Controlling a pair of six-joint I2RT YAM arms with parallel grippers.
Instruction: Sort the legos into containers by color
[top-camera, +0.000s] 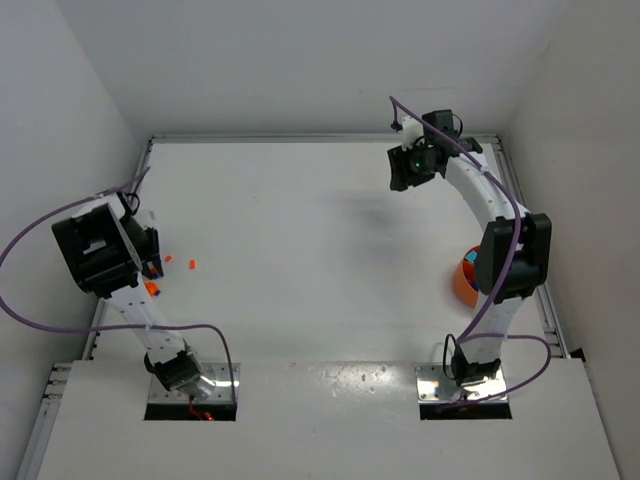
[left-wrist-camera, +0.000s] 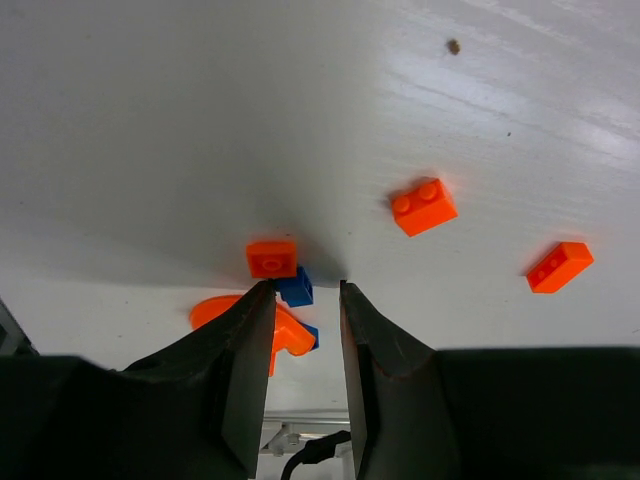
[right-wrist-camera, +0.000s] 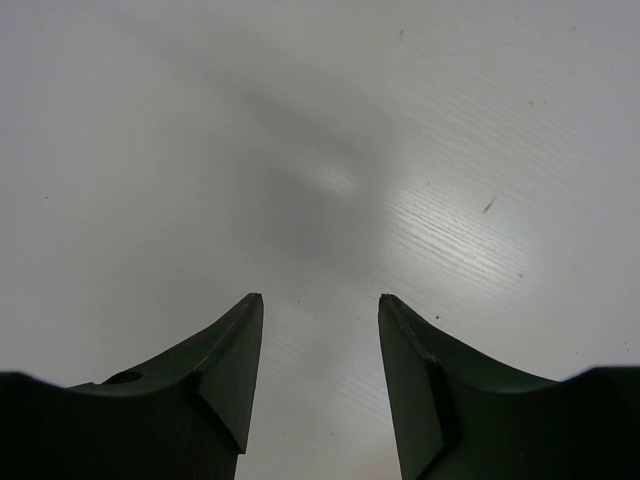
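In the left wrist view my left gripper (left-wrist-camera: 303, 288) points down at a small cluster of legos on the table. A blue lego (left-wrist-camera: 297, 288) lies between the open tips, close against the left finger, with a gap to the right finger. An orange lego (left-wrist-camera: 272, 258) sits just beyond the tips. A flat orange piece (left-wrist-camera: 288, 335) and a second blue lego (left-wrist-camera: 311, 337) show lower in the gap. Two more orange legos (left-wrist-camera: 424, 206) (left-wrist-camera: 560, 267) lie to the right. The orange bowl (top-camera: 463, 284) stands at the right, partly behind my right arm. My right gripper (right-wrist-camera: 320, 300) hangs open over bare table.
In the top view my left gripper (top-camera: 152, 266) is by the table's left edge, with orange legos (top-camera: 192, 264) just right of it. My right gripper (top-camera: 405, 165) is near the back right corner. White walls close in the table on three sides.
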